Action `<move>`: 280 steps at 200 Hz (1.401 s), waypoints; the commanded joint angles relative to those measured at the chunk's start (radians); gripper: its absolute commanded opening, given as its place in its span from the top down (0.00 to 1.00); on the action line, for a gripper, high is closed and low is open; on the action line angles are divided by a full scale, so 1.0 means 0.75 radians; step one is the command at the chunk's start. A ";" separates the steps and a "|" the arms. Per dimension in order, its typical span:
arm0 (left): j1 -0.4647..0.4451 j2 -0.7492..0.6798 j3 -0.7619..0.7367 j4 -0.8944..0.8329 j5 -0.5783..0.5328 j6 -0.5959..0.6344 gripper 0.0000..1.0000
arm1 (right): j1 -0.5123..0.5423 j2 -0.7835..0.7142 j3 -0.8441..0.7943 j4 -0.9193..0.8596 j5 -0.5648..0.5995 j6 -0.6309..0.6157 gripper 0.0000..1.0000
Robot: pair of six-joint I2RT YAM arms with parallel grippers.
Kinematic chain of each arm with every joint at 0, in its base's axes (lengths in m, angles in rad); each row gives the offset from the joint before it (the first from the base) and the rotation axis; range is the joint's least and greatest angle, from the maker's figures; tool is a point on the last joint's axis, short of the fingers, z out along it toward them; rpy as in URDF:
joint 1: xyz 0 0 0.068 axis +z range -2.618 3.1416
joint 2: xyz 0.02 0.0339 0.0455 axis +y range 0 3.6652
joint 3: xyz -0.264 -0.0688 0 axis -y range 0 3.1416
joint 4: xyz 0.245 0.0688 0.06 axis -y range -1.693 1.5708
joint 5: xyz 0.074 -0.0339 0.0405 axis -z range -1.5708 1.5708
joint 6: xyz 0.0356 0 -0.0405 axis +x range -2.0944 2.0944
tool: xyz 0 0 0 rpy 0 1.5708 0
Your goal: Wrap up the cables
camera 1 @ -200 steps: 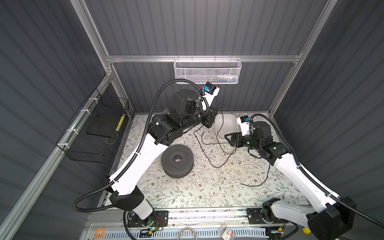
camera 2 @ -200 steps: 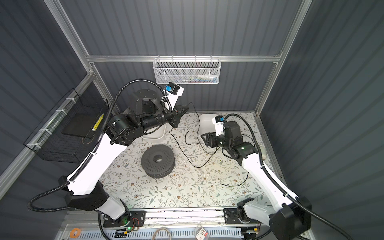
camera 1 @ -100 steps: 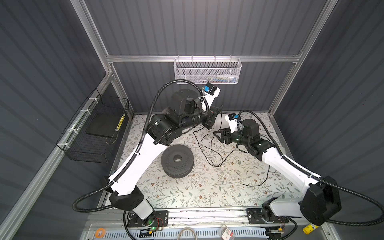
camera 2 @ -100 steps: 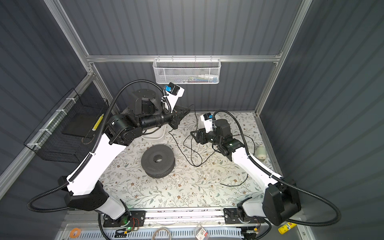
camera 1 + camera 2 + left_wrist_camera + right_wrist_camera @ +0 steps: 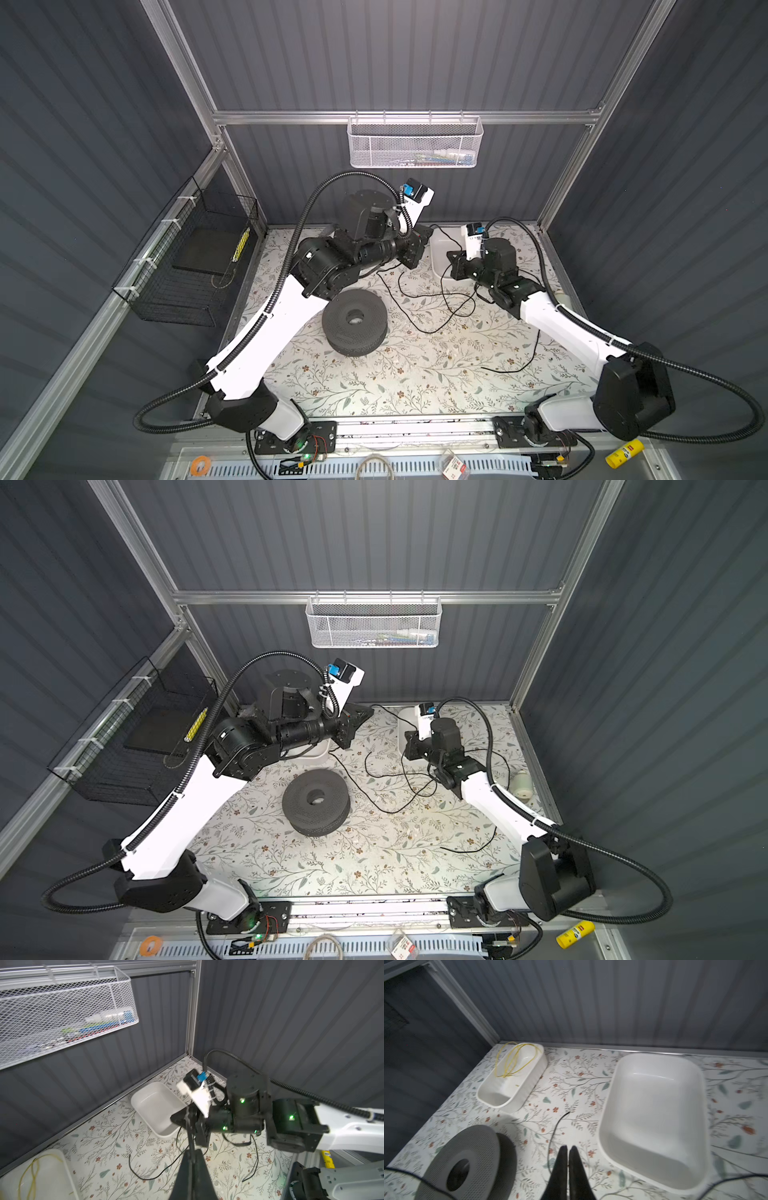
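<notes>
The cables are one thin black cord lying in loose loops across the flowered table, also seen in the left wrist view and the right wrist view. My left gripper hangs raised near the back, shut on the cord. A strand runs from its tips toward my right gripper. The right gripper's fingers are shut, with nothing showing between the tips. I cannot tell whether the cord is pinched deeper in. A dark grey perforated spool lies flat to the left of the loops.
A white tub stands just behind the right gripper. A second white tub at the back left holds a yellow cord. A white mesh basket hangs on the back wall, and a black wire basket on the left wall.
The right arm swung in toward the left gripper, then drew back slightly, and its jaws went from open to shut. The left arm sank slightly.
</notes>
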 commanded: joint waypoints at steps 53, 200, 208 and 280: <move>0.232 -0.043 -0.287 0.183 0.085 -0.052 0.88 | -0.146 -0.446 0.273 -0.468 0.072 -0.083 1.00; 0.034 0.275 0.146 -0.086 0.351 0.251 0.00 | -0.133 -0.432 0.263 -0.828 -0.120 -0.074 1.00; 0.032 0.310 0.170 -0.084 0.368 0.258 0.00 | -0.126 -0.434 0.259 -0.826 -0.126 -0.066 1.00; -0.012 0.533 0.350 -0.137 0.499 0.342 0.38 | -0.075 -0.437 0.214 -0.801 -0.179 -0.036 1.00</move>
